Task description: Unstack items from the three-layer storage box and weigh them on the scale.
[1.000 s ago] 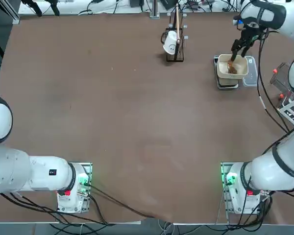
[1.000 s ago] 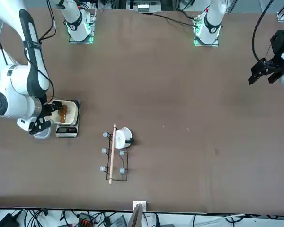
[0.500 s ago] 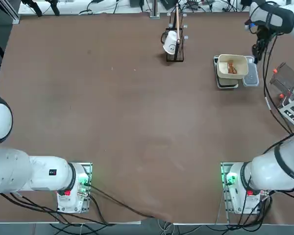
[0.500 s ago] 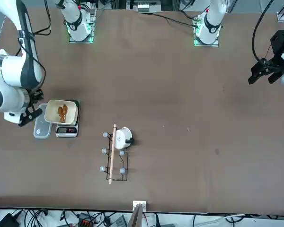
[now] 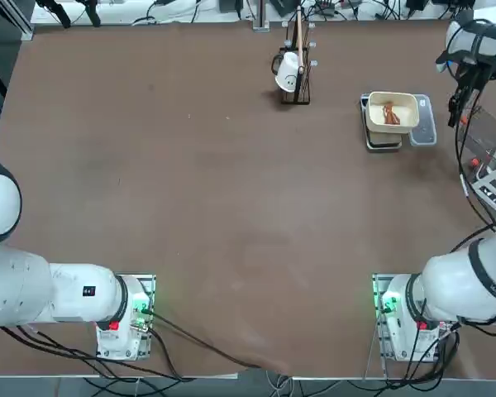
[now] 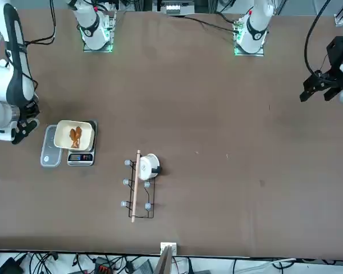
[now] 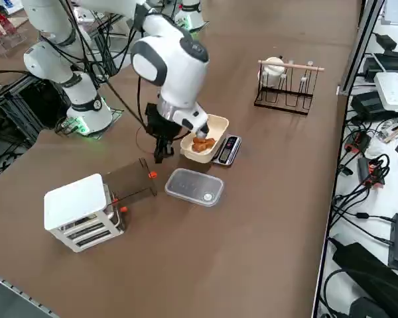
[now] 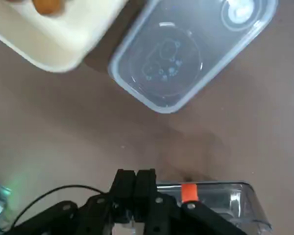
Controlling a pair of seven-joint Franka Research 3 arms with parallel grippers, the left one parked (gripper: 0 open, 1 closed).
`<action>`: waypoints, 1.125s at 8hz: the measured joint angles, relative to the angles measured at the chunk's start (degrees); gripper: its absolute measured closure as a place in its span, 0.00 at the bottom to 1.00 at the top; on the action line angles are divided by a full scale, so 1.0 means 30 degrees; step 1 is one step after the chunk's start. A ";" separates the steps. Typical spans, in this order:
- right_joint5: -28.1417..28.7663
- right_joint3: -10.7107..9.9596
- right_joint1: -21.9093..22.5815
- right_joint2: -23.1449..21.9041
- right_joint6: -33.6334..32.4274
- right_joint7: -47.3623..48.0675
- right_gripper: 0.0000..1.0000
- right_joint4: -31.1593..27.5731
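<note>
A reddish-brown lumpy item point(image 5: 390, 114) point(image 7: 200, 142) lies in the cream bowl point(image 5: 407, 103) point(image 6: 86, 128) point(image 7: 215, 126) that sits on the scale point(image 5: 382, 142) point(image 6: 80, 158) point(image 7: 227, 150). My right gripper point(image 5: 455, 116) point(image 6: 16, 136) point(image 7: 161, 158) point(image 8: 136, 177) hangs shut and empty above the table, between the bowl and the three-layer storage box point(image 5: 494, 188) point(image 7: 79, 211). A smoky drawer point(image 7: 129, 182) point(image 8: 225, 198) with an orange handle stands pulled out of the box, just below the fingers. The bowl's corner point(image 8: 59, 39) shows in the right wrist view.
A clear plastic lid point(image 5: 423, 131) point(image 6: 50, 154) point(image 7: 194, 187) point(image 8: 186, 54) lies flat beside the scale. A black wire stand point(image 5: 298, 70) point(image 6: 138, 188) point(image 7: 285, 89) with a white cup point(image 5: 287, 73) point(image 7: 274, 66) stands farther along the table's far side.
My gripper let go of the reddish-brown item in the bowl, lifted out, shut, and swung away toward the storage box. The item stays in the bowl.
</note>
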 joint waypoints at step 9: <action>-0.2694 0.0000 -0.2653 -0.0068 0.1096 -0.0921 0.98 -0.1177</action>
